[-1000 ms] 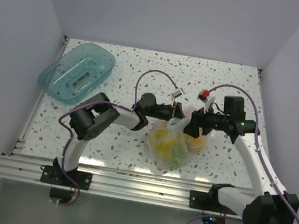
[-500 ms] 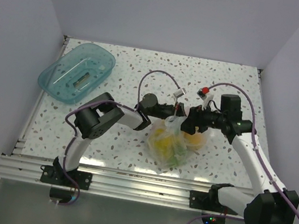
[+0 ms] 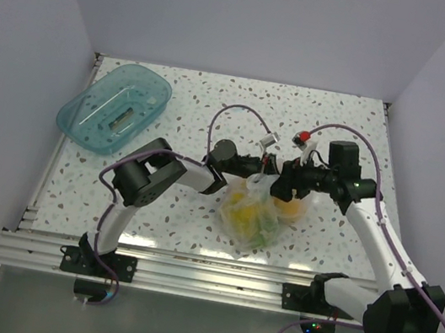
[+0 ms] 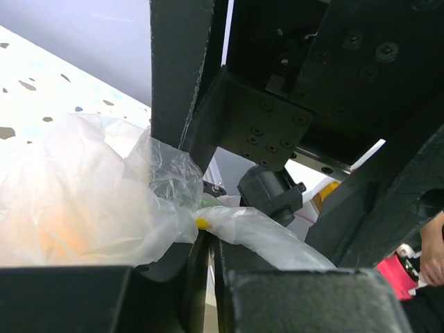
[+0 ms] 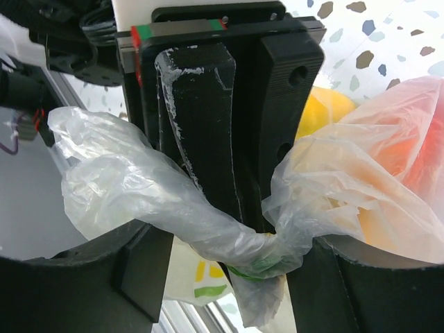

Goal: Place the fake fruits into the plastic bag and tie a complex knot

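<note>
The plastic bag (image 3: 256, 213) lies near the table's front edge with the fake fruits inside it, yellow (image 3: 244, 213) and orange (image 3: 290, 209) showing through. Both grippers meet over its top. My left gripper (image 3: 262, 173) (image 4: 208, 270) has its jaws a thin slit apart, with the bag's twisted handle (image 4: 257, 232) caught at their tips. My right gripper (image 3: 281, 181) (image 5: 229, 270) stands open, its fingers wide apart. The twisted plastic strand (image 5: 208, 225) and the left gripper's fingers (image 5: 208, 118) pass between them. A yellow fruit (image 5: 322, 111) and an orange-red one (image 5: 409, 152) show through the bag.
A teal oval tray (image 3: 85, 122) sits at the back left of the speckled table. Purple cables (image 3: 240, 111) arch over both wrists. White walls close in the table on three sides, and an aluminium rail (image 3: 187, 273) runs along the near edge.
The left gripper has shifted slightly right toward the right gripper, and the right gripper has drawn a little left. The bag has stayed in place.
</note>
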`<state>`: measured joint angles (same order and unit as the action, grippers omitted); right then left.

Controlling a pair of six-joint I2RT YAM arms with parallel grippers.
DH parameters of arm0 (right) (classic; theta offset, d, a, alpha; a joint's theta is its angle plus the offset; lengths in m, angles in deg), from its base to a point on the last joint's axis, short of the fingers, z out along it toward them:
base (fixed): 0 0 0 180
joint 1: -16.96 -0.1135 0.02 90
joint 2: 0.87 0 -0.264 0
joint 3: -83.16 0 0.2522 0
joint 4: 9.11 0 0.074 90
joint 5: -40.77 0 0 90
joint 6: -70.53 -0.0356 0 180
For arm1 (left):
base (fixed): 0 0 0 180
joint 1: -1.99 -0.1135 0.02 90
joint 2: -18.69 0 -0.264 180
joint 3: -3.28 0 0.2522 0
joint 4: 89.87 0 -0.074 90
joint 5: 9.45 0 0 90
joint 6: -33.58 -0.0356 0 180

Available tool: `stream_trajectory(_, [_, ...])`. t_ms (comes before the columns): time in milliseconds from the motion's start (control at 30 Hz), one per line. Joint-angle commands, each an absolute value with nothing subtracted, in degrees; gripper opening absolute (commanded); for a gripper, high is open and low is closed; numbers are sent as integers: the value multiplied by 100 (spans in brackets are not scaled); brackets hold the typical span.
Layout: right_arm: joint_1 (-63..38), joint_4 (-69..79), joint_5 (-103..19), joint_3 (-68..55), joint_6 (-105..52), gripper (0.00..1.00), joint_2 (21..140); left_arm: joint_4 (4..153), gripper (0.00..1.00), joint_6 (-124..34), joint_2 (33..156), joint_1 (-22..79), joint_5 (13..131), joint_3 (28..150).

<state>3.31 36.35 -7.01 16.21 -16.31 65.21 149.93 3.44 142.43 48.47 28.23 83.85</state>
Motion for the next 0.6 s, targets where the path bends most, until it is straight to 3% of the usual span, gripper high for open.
stream_trajectory(0, [149,4216,70,1271,-920,63,6276,14932,15,80,14034,5069,2983,8411])
stream_trajectory(267, [333,5666,-211,797,46,61,6293,15002,33,141,13937,5016,2808,8314])
stream_trajectory(567, [334,6898,-581,5,751,63,6417,15028,33,221,13919,4910,2755,8261])
